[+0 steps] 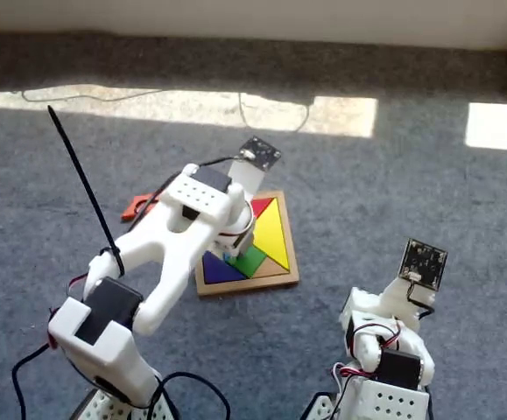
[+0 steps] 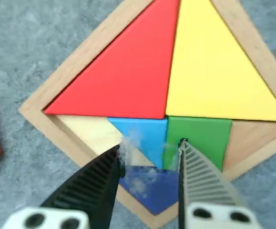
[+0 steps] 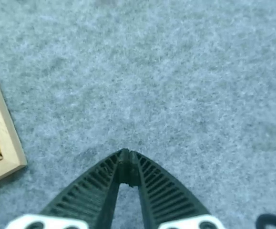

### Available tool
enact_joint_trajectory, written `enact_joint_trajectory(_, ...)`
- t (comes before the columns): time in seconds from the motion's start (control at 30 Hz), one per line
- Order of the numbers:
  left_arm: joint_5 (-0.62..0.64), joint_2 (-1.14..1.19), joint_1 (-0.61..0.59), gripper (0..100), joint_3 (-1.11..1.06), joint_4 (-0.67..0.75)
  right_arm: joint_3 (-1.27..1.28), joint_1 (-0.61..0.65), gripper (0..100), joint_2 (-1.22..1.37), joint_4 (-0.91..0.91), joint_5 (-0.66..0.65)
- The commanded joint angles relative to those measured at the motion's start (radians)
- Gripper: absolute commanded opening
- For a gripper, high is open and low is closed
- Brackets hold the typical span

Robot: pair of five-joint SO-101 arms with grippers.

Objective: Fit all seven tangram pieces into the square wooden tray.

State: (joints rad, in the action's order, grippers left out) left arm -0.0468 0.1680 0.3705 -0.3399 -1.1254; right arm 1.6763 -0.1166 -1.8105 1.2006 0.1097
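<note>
The square wooden tray [image 1: 286,278] lies on the carpet mid-scene. In the left wrist view the tray [image 2: 37,112] holds a red triangle [image 2: 128,71], a yellow triangle [image 2: 214,71], a green square [image 2: 199,138], a light blue triangle [image 2: 145,136] and a dark blue piece [image 2: 145,188]. Bare wood shows on both sides of these. My left gripper [image 2: 150,150] hangs open low over the tray, its fingers either side of the light blue triangle's point. An orange piece [image 1: 135,208] lies on the carpet beside the tray. My right gripper [image 3: 128,155] is shut over bare carpet.
Grey carpet covers the whole floor. The right arm [image 1: 384,346] sits folded at the near right, with a corner of the tray [image 3: 6,148] off to its side. A black cable [image 1: 82,184] slants across near the left arm.
</note>
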Motion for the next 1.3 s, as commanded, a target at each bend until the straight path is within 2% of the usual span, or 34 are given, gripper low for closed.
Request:
enact_joint_trajectory(0.0, -0.003, -0.074, 0.025, 19, 0.021, 0.003, 0.111, -0.012, 0.4, -0.012, -0.008, 0.011)
enact_joint_trajectory(0.27, -0.009, -0.288, -0.062, 19, 0.048, -0.120, 0.111, -0.012, 0.4, -0.012, -0.008, 0.012)
enact_joint_trajectory(0.43, -0.011, -0.372, -0.214, 19, 0.048, -0.124, 0.111, -0.012, 0.4, -0.012, -0.008, 0.012)
enact_joint_trajectory(0.5, -0.051, -0.363, -0.282, 19, 0.050, -0.121, 0.111, -0.012, 0.4, -0.012, -0.008, 0.012)
enact_joint_trajectory(0.67, -0.222, -0.280, -0.412, 19, 0.053, -0.114, 0.111, -0.012, 0.4, -0.012, -0.010, 0.012)
enact_joint_trajectory(0.83, -0.385, -0.120, -0.481, 19, 0.157, -0.087, 0.113, -0.015, 0.4, -0.012, -0.036, 0.012)
enact_joint_trajectory(1.07, -0.559, 0.145, -0.486, 19, 0.398, -0.094, 0.113, -0.015, 0.4, -0.012, -0.036, 0.014)
enact_joint_trajectory(1.27, -0.634, 0.297, -0.489, 19, 0.513, -0.149, 0.113, -0.015, 0.4, -0.012, -0.038, 0.015)
